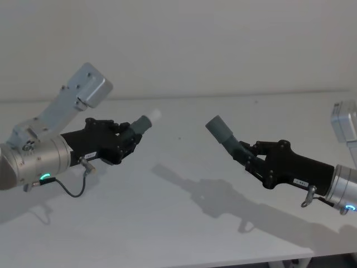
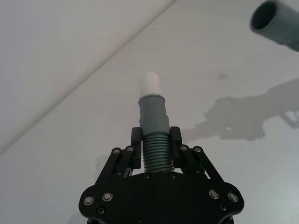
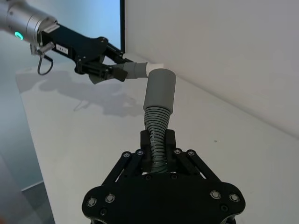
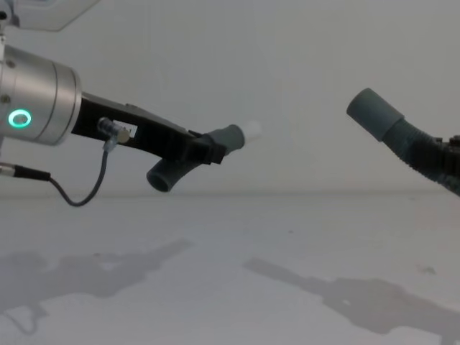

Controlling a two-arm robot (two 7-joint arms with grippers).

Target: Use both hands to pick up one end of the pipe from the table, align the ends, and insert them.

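**Above the whitish table [image 1: 184,240]: lifted, not yet joined**

We judged the pickup done; aligning and inserting remained. Our left gripper [image 1: 133,138] was clenched on the left hose piece [image 2: 156,151], our right gripper [image 1: 248,157] on the right hose piece [image 3: 156,135]. The left cuff [image 1: 143,124], whitish tip [image 1: 155,115] leading, faced the right cuff [image 1: 219,129], well apart.

Ribbed dark grey left hose piece [image 2: 156,158] and right hose piece [image 3: 156,123], smooth grey cuffs [image 3: 160,91]; whitish tip [image 1: 156,114] at the left one's two-o'clock end. Plain matt whitish-grey flat table [image 1: 167,234].
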